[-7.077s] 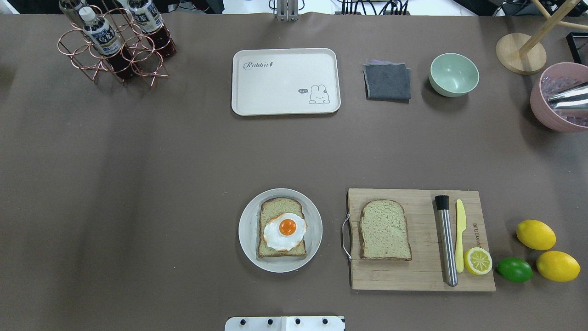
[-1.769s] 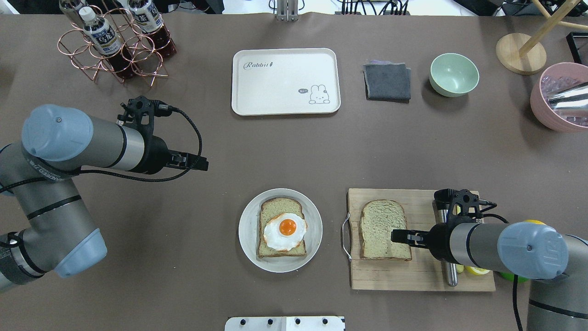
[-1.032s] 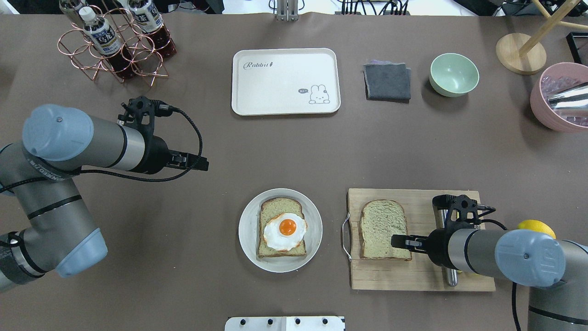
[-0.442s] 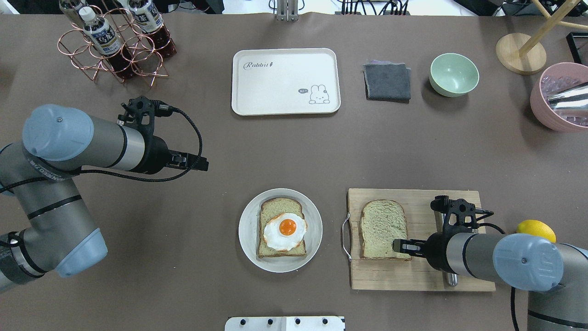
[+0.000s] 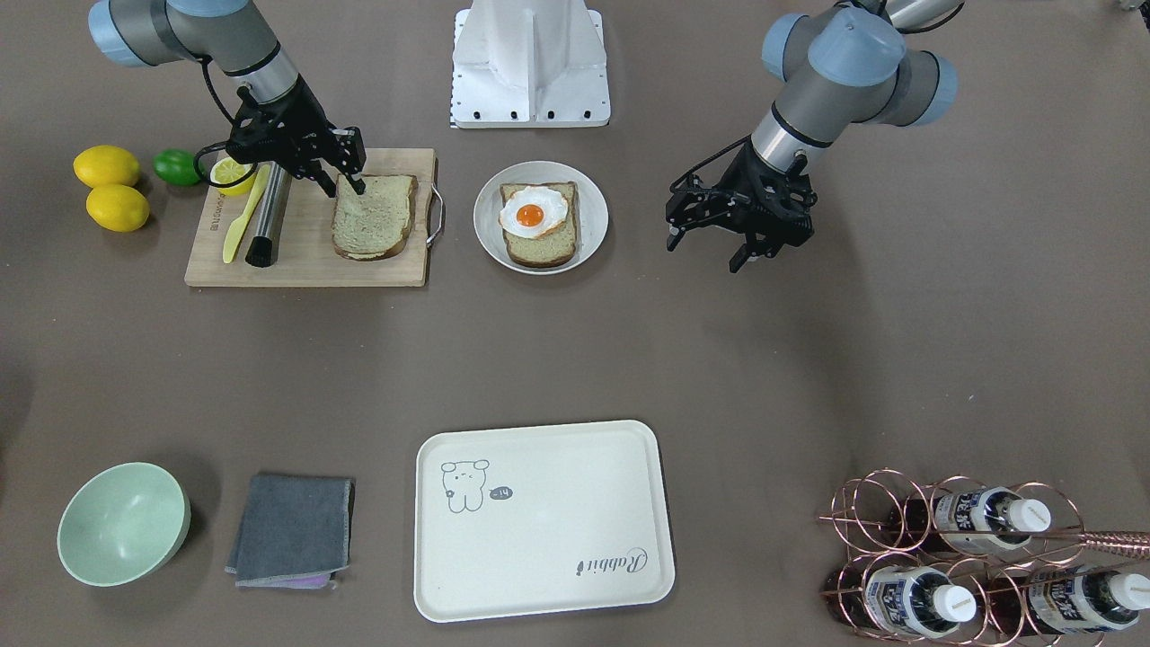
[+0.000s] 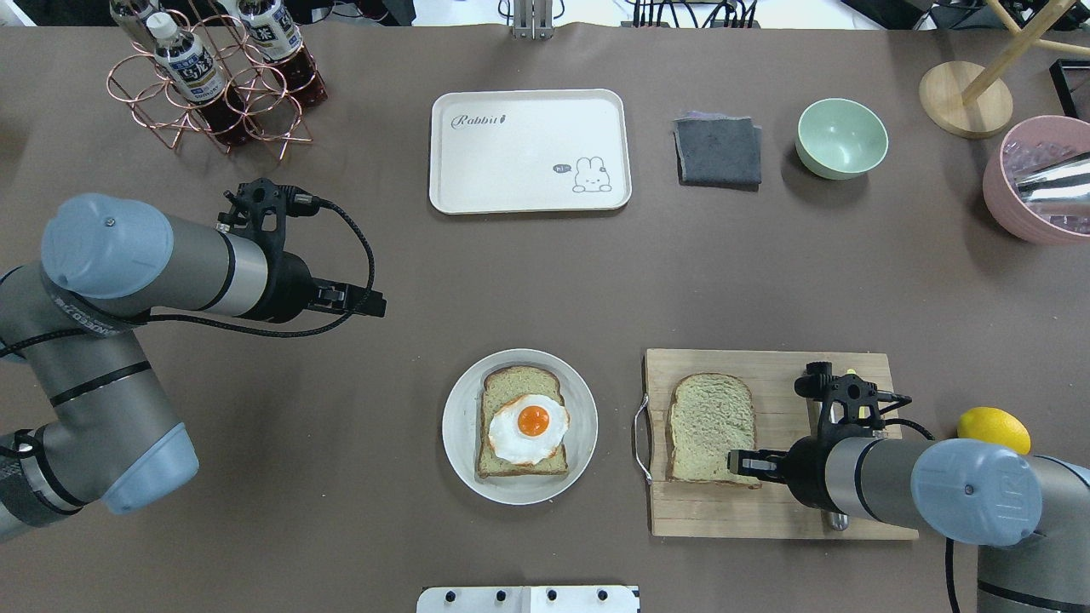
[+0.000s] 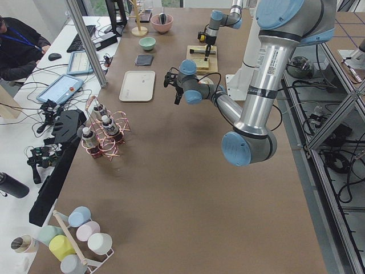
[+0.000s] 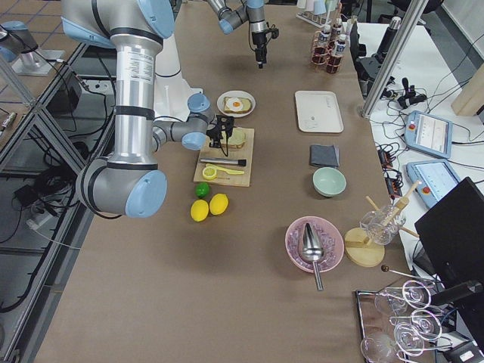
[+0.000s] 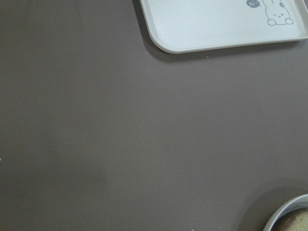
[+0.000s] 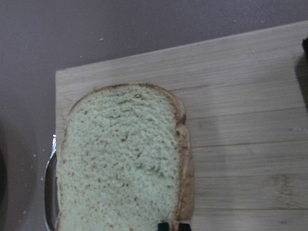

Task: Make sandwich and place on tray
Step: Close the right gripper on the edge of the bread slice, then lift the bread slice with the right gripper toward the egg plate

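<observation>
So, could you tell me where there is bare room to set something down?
The tray is bare, and so is the wide strip of brown table between it and the plate. The cutting board is crowded: bread slice, muddler, knife and the right hand.
</observation>
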Controlling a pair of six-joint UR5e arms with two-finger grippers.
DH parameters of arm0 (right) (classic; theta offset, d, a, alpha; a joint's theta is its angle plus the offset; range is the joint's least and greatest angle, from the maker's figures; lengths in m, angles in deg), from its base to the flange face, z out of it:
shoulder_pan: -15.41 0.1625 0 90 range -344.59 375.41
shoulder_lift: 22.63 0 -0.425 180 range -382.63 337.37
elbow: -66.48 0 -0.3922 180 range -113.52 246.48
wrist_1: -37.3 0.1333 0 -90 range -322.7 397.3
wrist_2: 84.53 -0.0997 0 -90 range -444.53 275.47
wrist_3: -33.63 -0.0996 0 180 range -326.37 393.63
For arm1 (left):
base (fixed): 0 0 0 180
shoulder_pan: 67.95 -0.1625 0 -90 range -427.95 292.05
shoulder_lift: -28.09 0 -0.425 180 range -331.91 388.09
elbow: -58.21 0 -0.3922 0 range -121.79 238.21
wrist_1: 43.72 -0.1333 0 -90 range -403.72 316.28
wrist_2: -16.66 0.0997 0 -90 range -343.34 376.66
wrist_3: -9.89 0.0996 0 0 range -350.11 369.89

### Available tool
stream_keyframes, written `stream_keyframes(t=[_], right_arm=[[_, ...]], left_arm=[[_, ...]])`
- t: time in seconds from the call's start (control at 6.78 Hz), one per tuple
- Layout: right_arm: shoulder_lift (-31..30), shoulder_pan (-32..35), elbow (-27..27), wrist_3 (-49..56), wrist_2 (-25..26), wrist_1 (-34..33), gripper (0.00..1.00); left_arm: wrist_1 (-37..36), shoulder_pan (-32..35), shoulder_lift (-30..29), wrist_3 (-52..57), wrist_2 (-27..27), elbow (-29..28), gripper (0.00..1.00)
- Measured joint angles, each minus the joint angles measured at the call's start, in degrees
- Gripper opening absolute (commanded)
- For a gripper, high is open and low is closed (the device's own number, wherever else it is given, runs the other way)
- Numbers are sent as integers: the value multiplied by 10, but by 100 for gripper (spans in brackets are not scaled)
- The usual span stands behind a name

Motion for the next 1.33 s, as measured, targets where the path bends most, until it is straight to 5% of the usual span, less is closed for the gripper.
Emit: stream_keyframes(t=[0.29,0.74,1.03,1.33], right_arm=[[-1,23,-21,1,-9,0,0],[14,92,-56,5,-87,0,0],[75,118,-52,4,-126,-16,0],[178,83,-24,2,-98,-83,0]], left_arm=[[-1,0,0,0,0,1,97],[0,0,-1,-1,-2,2,97],[0,0,-1,-1,-3,2,97],[1,1,-1,-3,-5,3,97]])
